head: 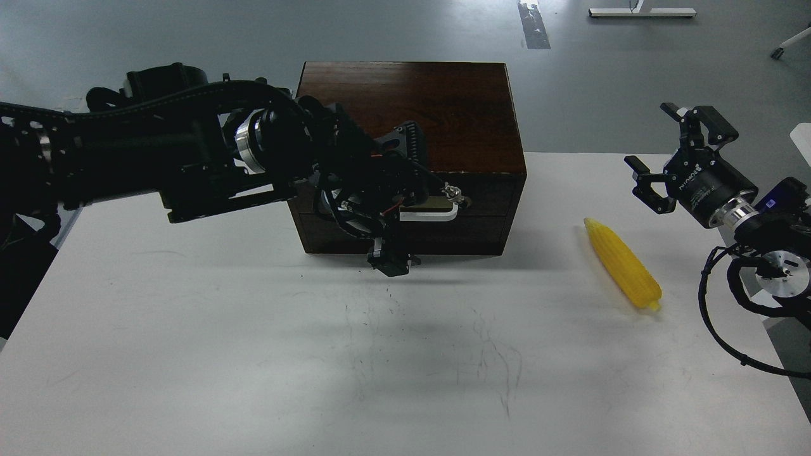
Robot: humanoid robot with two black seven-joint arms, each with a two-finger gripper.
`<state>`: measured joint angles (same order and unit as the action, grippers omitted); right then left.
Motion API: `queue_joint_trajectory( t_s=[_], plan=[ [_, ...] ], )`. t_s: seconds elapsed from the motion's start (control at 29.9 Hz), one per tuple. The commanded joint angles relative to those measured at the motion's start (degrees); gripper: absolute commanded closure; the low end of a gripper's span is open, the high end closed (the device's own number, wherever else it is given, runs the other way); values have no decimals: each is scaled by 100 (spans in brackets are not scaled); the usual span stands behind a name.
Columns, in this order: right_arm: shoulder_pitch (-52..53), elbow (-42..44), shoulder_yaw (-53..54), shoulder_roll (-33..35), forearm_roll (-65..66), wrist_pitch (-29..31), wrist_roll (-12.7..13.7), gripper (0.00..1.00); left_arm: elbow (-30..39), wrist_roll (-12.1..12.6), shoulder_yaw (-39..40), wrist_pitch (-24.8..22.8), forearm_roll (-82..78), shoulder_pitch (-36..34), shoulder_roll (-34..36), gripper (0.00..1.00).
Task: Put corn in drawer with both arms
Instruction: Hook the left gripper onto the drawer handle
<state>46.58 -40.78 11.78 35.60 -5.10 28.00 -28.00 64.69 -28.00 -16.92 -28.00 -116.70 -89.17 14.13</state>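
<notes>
Your left gripper (pixel 405 209) sits at the drawer (pixel 472 206) handle, fingers unreadable; right gripper (pixel 671 158) fingers wide, beyond the corn (pixel 623 263).

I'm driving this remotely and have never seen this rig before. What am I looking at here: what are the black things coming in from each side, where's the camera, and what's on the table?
There is a single picture, taken from the robot's own head, looking forward and down at a white table.

The black shapes are the robot's two arms. The left arm comes in from the left, and the left gripper is at the front of the dark brown wooden box, right by the white bar handle of the drawer. It is too dark and tangled with cables to tell whether it has closed on the handle. The drawer looks shut.

The right gripper hangs over the table's right side with its two fingers spread apart, holding nothing.

The corn, a yellow plastic cob, lies flat on the table between the box and the right gripper, touching neither.
</notes>
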Motion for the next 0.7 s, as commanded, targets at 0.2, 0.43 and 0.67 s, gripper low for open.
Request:
queue_joint_trajectory(
  t_s=[0.2, 0.43, 0.67],
  plan=[
    [-8, 0, -1, 0, 0, 0, 0, 0, -27, 0, -22, 0, -2, 40, -16, 2],
    [-8, 0, -1, 0, 0, 0, 0, 0, -27, 0, -48, 0, 7, 58, -7, 2],
    [-8, 0, -1, 0, 0, 0, 0, 0, 88, 0, -74, 0, -2, 58, -25, 2]
  ],
)
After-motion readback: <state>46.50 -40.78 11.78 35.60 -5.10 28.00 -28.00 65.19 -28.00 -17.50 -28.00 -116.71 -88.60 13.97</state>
